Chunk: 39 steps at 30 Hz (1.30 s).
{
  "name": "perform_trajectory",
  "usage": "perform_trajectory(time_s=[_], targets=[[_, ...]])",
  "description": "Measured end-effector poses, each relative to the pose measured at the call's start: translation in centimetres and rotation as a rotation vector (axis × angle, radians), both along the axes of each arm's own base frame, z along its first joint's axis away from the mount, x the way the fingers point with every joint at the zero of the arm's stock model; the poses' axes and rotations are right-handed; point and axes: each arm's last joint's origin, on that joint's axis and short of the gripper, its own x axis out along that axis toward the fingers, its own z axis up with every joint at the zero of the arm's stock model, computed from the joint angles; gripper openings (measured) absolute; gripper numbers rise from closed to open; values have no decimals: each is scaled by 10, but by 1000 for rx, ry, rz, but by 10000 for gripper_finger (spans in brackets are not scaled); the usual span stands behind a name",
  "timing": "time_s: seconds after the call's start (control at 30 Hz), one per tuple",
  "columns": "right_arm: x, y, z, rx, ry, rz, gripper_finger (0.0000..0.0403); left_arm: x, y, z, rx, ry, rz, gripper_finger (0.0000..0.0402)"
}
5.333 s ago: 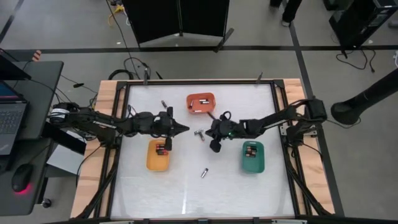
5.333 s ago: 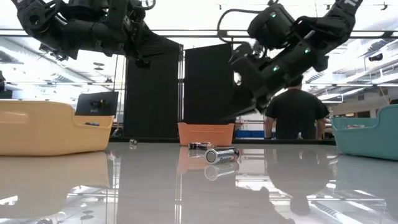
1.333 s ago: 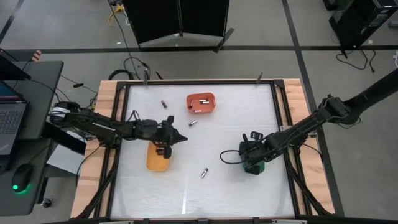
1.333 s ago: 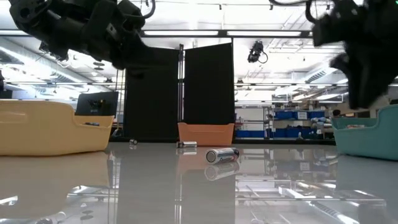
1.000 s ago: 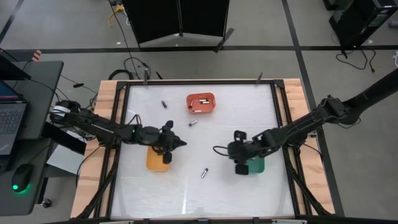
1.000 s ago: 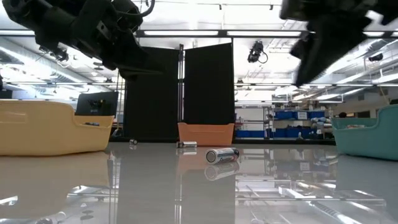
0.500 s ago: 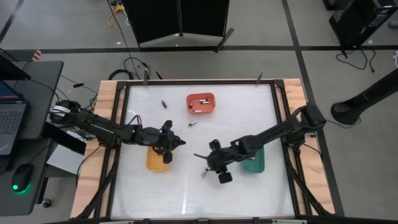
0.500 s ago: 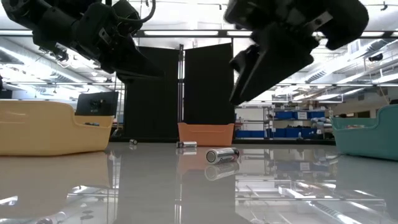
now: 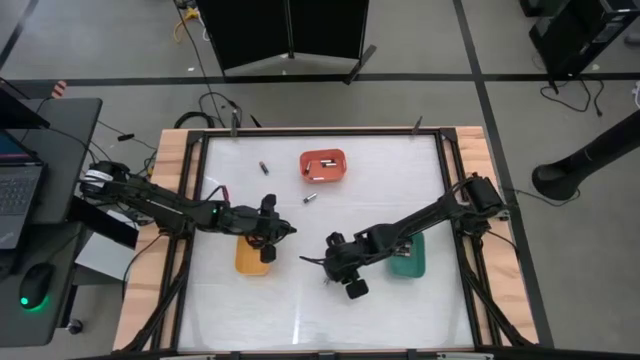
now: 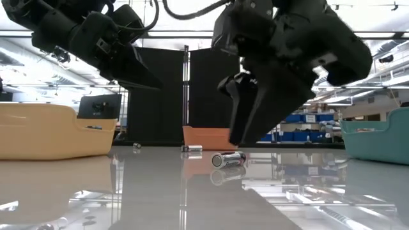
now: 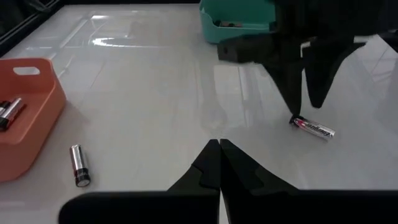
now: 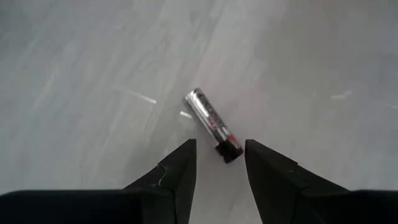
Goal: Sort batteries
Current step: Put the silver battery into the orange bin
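A small silvery battery with a red band and a dark end (image 12: pixel 212 124) lies on its side on the white table, in front of the middle; it also shows in the low view (image 10: pixel 229 158) and the left wrist view (image 11: pixel 313 129). My right gripper (image 12: pixel 219 163) is open just above it, its fingers astride the battery's dark end without touching it; the gripper also shows in the high view (image 9: pixel 325 268). My left gripper (image 11: pixel 219 148) is shut and empty, above the right edge of the yellow tray (image 9: pixel 252 255).
The orange tray (image 9: pixel 323 166) at the far middle holds batteries. The green tray (image 9: pixel 407 258) stands under my right arm. One loose battery (image 9: pixel 311 198) lies in front of the orange tray, another (image 9: pixel 264 166) to its left.
My right gripper has left the green tray and swung toward the table's left and near edge, coming down over the lone battery in front of the middle. The battery has not moved.
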Motion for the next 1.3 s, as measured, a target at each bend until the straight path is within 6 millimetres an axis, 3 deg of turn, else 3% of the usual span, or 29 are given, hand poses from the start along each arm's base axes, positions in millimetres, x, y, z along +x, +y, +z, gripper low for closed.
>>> perform_trajectory(time_s=[0.4, 0.67, 0.87, 1.1, 1.3], targets=[[6, -2, -21, -18, 23, 11, 135, 0, 0, 0, 2, 2, -3, 6], [7, -5, -22, -22, 25, 10, 56, 0, 0, 0, 3, 1, -3, 6], [2, -10, -11, -134, 7, 37, 56, 0, 3, 0, -14, -12, 99, 6], [-15, -60, 50, -319, -43, -94, 56, 1, 8, 2, 14, -33, 175, 6], [-21, -136, 85, -370, -121, -257, 56, 3, 17, 3, -18, -54, 211, 6]])
